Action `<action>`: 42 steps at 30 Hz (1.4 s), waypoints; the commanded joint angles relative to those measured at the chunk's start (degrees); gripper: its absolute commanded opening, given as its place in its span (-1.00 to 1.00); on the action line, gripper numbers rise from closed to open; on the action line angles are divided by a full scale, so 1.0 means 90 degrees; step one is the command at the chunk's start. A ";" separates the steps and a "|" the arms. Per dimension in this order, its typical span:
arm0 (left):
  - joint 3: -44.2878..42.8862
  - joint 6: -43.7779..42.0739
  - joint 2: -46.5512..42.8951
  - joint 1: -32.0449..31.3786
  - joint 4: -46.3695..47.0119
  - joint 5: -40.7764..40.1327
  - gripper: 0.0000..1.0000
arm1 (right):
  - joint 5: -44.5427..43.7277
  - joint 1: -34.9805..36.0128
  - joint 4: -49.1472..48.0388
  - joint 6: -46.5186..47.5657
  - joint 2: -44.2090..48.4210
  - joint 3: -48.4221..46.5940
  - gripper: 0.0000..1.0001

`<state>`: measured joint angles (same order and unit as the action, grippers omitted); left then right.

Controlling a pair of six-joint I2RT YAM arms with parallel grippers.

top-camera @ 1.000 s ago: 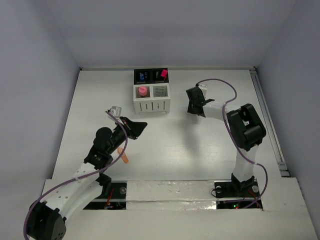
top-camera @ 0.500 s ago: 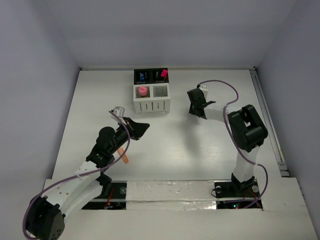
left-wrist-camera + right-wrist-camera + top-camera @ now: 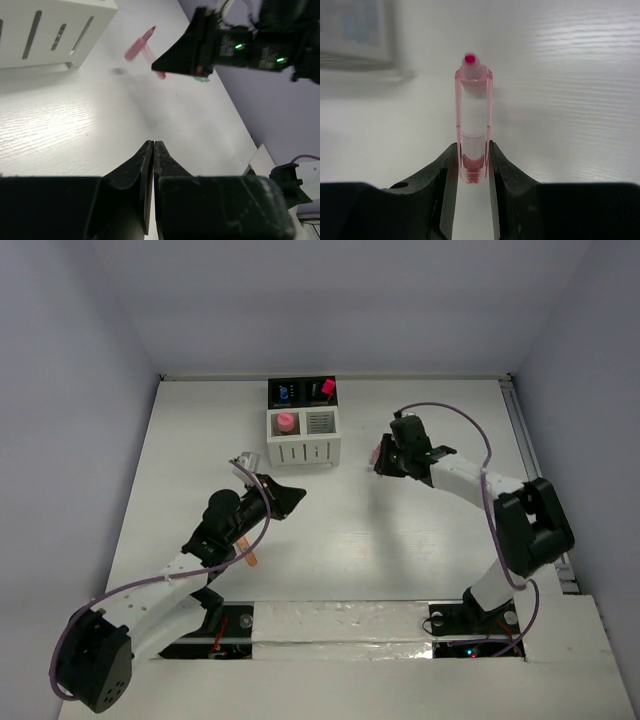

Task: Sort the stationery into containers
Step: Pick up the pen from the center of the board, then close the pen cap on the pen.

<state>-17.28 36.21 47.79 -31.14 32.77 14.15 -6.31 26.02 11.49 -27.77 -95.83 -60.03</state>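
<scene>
My right gripper [image 3: 472, 150] is shut on a pale pink pen [image 3: 473, 125], which points away from it above the table; the pen shows as a pink spot [image 3: 379, 456] right of the cups and in the left wrist view [image 3: 141, 45]. The containers [image 3: 303, 423] stand at the back centre: two white slotted cups in front, two black behind. A pink-capped item [image 3: 286, 422] stands in the left white cup, another [image 3: 328, 386] in the right black cup, a blue one [image 3: 285, 394] in the left black cup. My left gripper [image 3: 290, 495] is shut and empty. An orange pen [image 3: 249, 552] lies by the left arm.
The white cup block's slotted side [image 3: 50, 30] is at the upper left of the left wrist view. The right arm's purple cable [image 3: 450, 415] loops above it. Grey walls close the table at the back and sides.
My right arm has stretched out and swung right, turning the gripper with the pink pen. My left gripper has crept slightly right and forward, still shut.
</scene>
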 commanded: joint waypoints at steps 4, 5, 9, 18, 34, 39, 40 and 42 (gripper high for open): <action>-0.0111 -0.0116 0.0675 -0.0319 0.1064 0.0283 -0.75 | 0.2797 0.0078 0.0685 0.0302 0.1292 -0.0156 -1.00; -0.0150 -0.0126 0.0908 -0.0504 0.1133 0.0254 -0.68 | 0.2945 0.0078 0.0725 0.0273 0.1370 -0.0079 -1.00; -0.0228 -0.0078 0.1349 -0.0992 0.1572 -0.0038 -0.31 | 0.3930 0.0078 0.0589 0.0039 0.1673 0.0156 -1.00; -0.0404 -0.0321 0.1838 -0.1335 0.2051 -0.1239 -0.22 | 0.5153 0.0078 0.0433 -0.0332 0.2034 0.0410 -1.00; -0.0687 -0.1249 0.2229 -0.1863 0.2638 -0.2051 -0.06 | 0.6432 0.0078 0.0140 -0.0889 0.2396 0.0684 -1.00; -0.0756 -0.1386 0.2327 -0.1989 0.2637 -0.2041 -0.23 | 0.6531 0.0078 0.0081 -0.0938 0.2425 0.0771 -1.00; -0.0756 -0.1406 0.2336 -0.1990 0.2667 -0.2012 -0.27 | 0.6560 0.0078 0.0043 -0.0948 0.2425 0.0781 -1.00; -0.0785 -0.1425 0.2375 -0.2057 0.2667 -0.1934 -0.44 | 0.6609 0.0078 -0.0035 -0.1035 0.2406 0.0830 -1.00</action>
<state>-21.78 25.17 68.77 -48.82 52.97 -3.27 50.00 26.33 14.52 -35.90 -75.66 -53.21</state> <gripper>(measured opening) 0.302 0.327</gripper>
